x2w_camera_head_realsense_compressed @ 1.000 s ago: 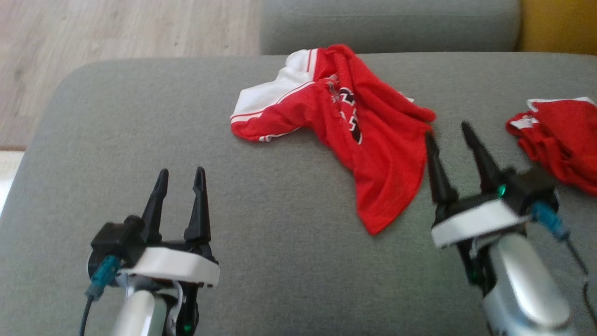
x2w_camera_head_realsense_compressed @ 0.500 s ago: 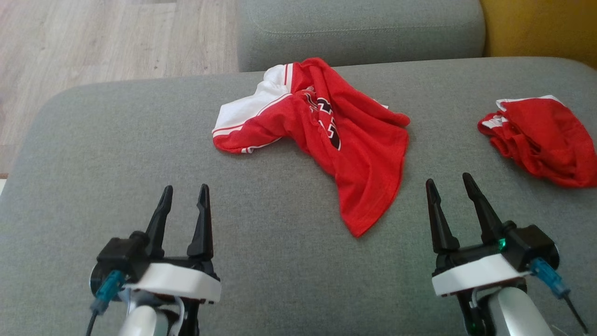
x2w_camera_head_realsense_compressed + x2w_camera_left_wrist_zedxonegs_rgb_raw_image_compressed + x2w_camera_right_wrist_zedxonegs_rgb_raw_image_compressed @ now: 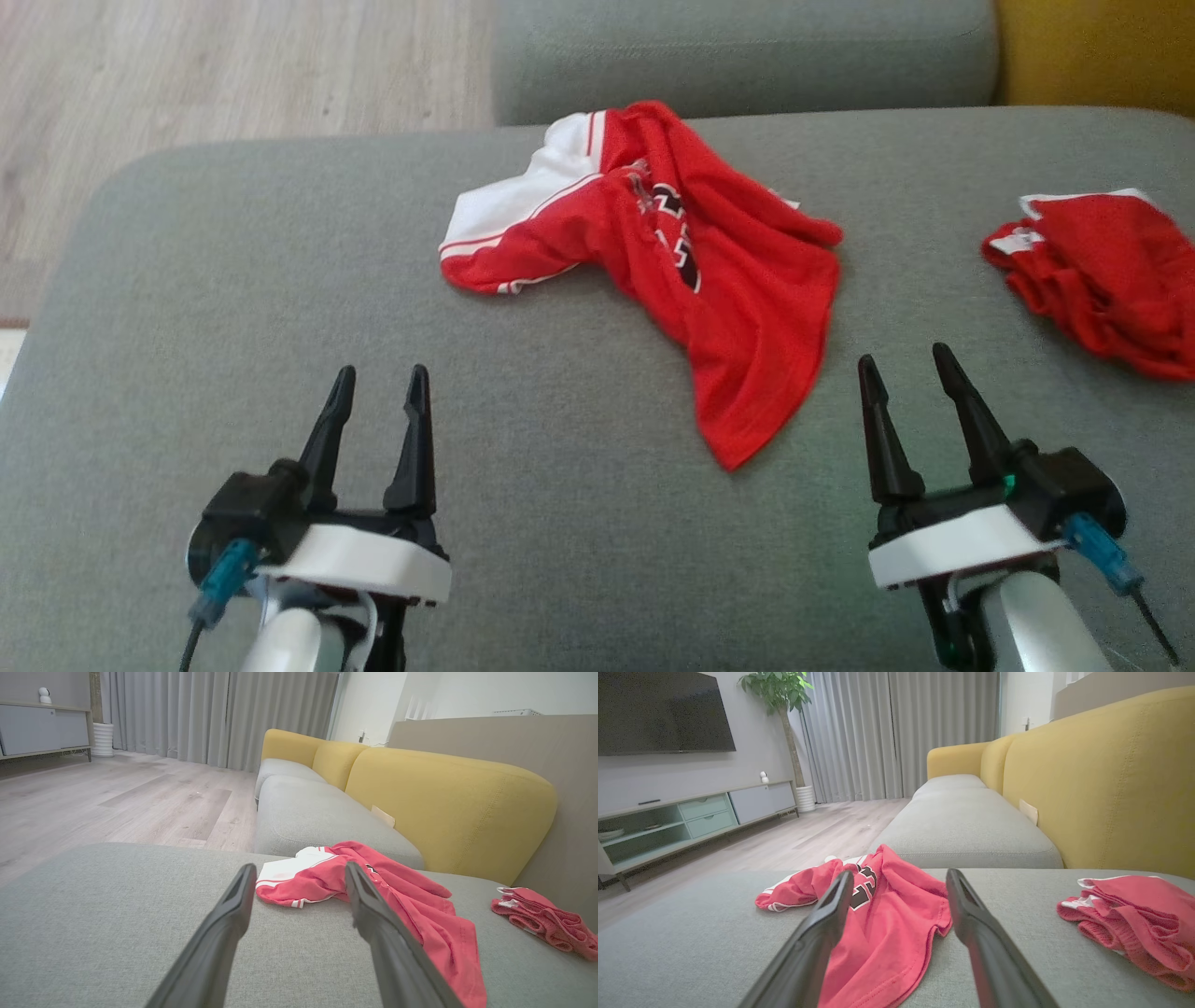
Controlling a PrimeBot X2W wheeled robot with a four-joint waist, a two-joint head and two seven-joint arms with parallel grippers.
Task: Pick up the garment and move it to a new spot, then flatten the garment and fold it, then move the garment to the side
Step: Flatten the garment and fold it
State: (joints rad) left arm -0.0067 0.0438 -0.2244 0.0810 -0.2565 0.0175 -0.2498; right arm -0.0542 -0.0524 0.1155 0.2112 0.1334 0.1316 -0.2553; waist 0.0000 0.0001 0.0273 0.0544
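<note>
Head view: crumpled red-and-white garment (image 3: 738,308) lies on grey seat cushion (image 3: 233,308), toward cushion's far edge, about mid-width. White sleeve part sits at its left end, and red tail trails toward cushion's near side. Dark print shows in the folds.

Left gripper (image 3: 384,369) is over cushion's near left part, fingers spread wide with nothing between them, well apart from garment. Right gripper (image 3: 901,355) is over cushion's near right part, fingers likewise spread and empty, tips near garment's right hem but not touching.

Second red bundle (image 3: 1111,280) lies on cushion's right side, apart from garment. Wood floor (image 3: 187,75) is beyond cushion's far left corner. Another grey cushion (image 3: 747,47) butts cushion's far edge, and yellow backrest (image 3: 1092,47) is past cushion's far right corner.

Wrist views: both finger pairs hover above cushion, garment ahead.
</note>
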